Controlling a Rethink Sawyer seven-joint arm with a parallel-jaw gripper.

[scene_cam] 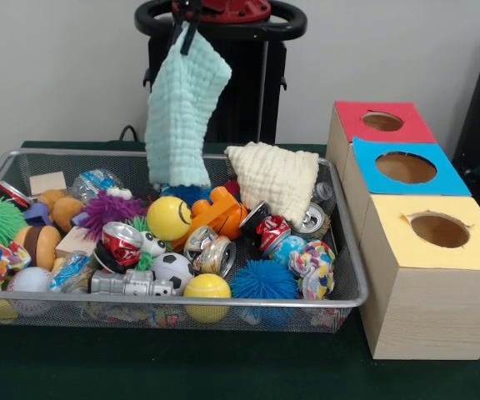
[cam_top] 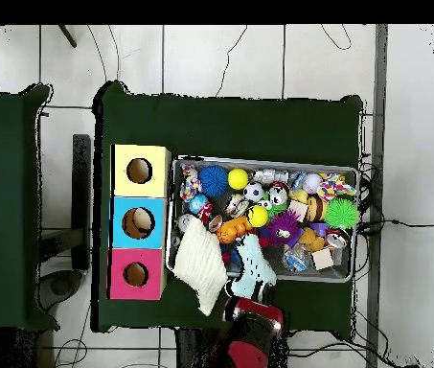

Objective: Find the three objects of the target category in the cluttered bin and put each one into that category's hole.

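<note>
Front view: jaws pinch waffle-textured mint cloth (scene_cam: 183,117), hanging above wire-mesh bin (scene_cam: 344,250).

Green-covered table (scene_cam: 223,371) carries the wire mesh bin (scene_cam: 344,250), and at its three o'clock, touching, the wooden three-hole box (scene_cam: 423,308).

Wire mesh bin (scene_cam: 350,250) packed solid with toys; hanging mint green cloth (scene_cam: 186,108) blocks back middle; three box holes unobstructed.
</note>
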